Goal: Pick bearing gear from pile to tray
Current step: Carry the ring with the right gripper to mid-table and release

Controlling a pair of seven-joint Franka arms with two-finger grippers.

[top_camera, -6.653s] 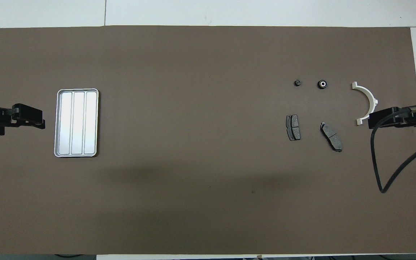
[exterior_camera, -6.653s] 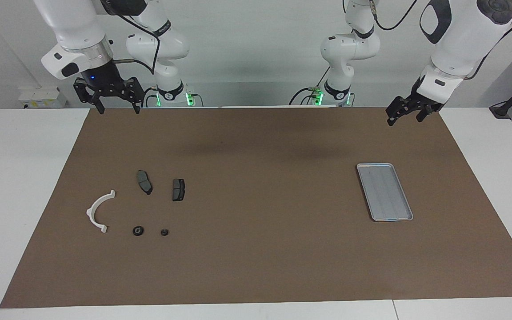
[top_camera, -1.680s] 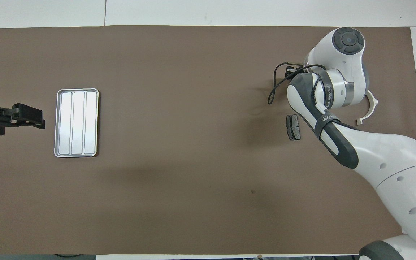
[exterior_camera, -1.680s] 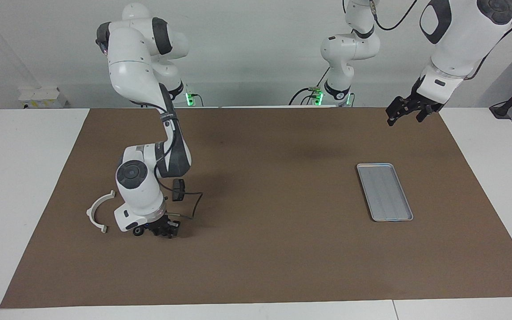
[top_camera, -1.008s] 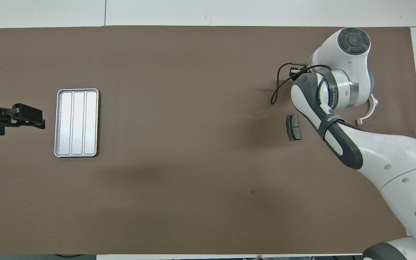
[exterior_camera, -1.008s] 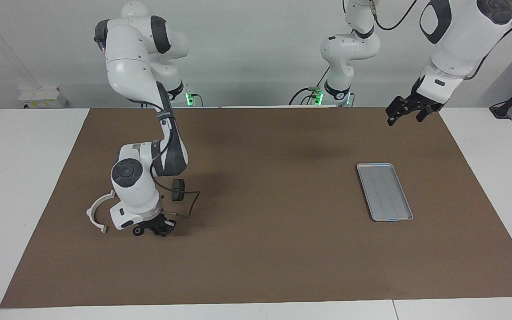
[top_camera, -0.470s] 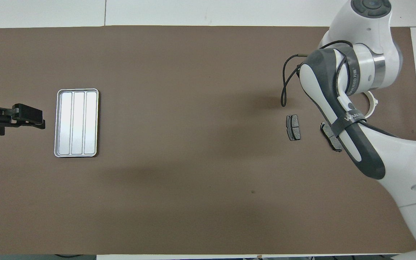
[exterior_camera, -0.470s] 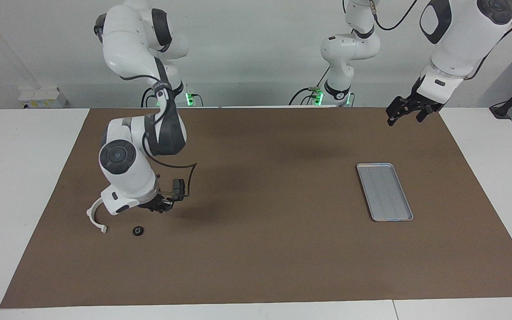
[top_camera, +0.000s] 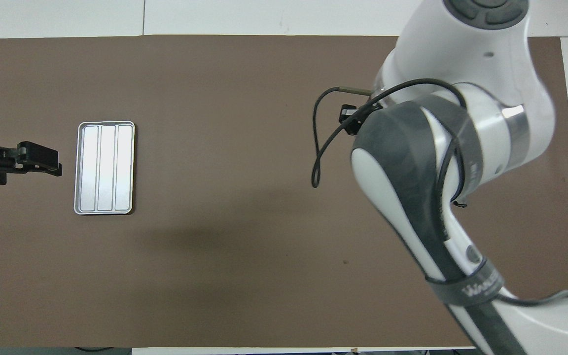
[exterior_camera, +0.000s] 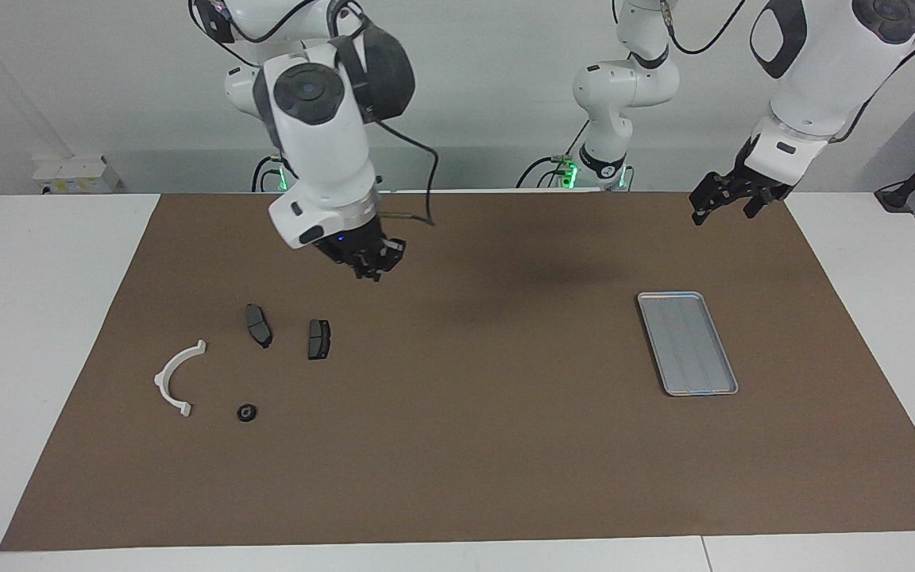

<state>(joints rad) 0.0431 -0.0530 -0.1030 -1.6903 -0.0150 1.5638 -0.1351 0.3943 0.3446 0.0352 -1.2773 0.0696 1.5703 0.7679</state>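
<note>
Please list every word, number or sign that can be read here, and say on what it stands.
White lettering on the dark strap around the right arm: too blurred to read.
No other text, number or sign shows in either view.

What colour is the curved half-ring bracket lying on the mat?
White: the curved half-ring plastic bracket shows best in the facing view.

Open brown mat (exterior_camera: 473, 445) between pile (exterior_camera: 251, 357) and tray (exterior_camera: 688, 343).

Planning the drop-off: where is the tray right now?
In the facing view the tray lies flat toward the left arm's end of the table, below the waiting left gripper.
</note>
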